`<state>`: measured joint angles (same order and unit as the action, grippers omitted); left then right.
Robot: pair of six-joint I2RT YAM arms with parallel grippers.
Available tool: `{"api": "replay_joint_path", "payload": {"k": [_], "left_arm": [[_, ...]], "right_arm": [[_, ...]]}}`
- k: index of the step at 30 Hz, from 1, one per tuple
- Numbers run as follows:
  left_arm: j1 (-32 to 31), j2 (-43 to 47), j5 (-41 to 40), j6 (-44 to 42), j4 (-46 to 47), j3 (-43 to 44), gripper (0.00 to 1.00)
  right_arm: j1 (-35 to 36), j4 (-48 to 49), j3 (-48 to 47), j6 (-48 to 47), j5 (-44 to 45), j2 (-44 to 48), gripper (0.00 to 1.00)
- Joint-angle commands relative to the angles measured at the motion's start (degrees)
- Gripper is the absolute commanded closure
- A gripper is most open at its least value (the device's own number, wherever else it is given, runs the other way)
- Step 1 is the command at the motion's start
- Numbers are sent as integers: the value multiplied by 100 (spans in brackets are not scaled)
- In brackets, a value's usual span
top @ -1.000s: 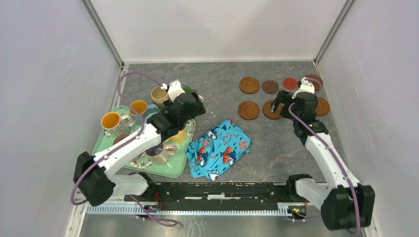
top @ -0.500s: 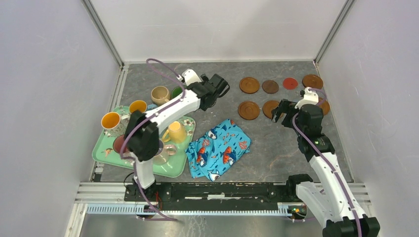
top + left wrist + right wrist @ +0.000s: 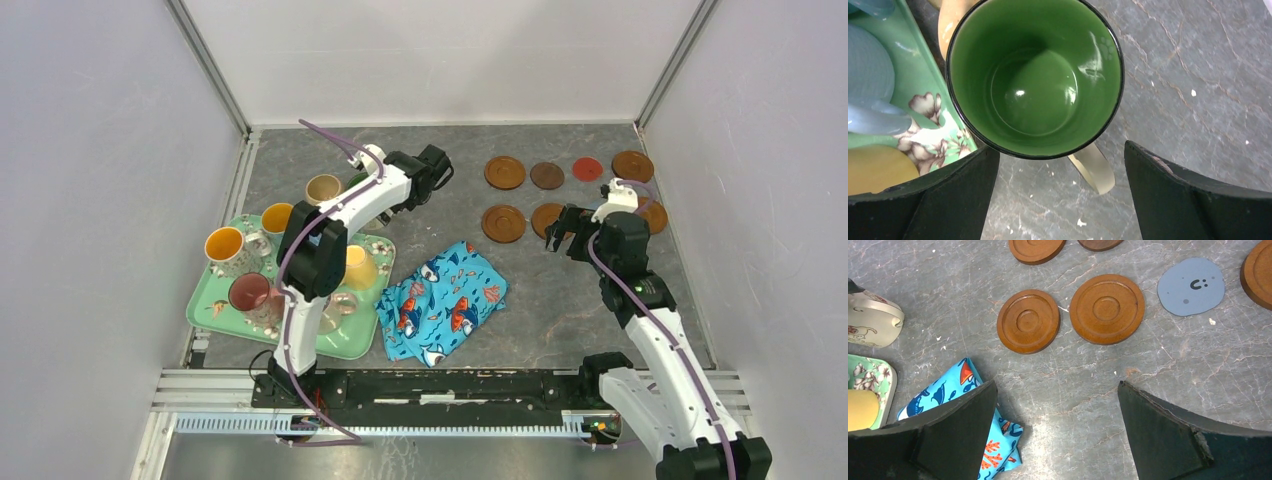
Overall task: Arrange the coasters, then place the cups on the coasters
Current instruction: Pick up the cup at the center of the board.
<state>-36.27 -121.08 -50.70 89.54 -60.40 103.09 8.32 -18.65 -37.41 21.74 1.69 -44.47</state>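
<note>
The left claw, spread wide and gripping nothing, hangs over the green-lined cup. The cup stands upright on the counter, just beside the floral tray, and its handle points toward the gap between the fingers. From above, the arm hides nearly all of that cup. The right claw (equally wide, equally empty) hovers near two ringed brown coasters and a blue-grey coaster; others are cut off at the frame's edge.
</note>
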Motion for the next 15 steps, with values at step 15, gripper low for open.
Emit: {"api": "replay_joint_path", "payload": {"k": [15], "left_arm": [[173,-410,-199,-47,362,245,34]], "right_arm": [[30,203,-47,-126,4,-195,2]]}}
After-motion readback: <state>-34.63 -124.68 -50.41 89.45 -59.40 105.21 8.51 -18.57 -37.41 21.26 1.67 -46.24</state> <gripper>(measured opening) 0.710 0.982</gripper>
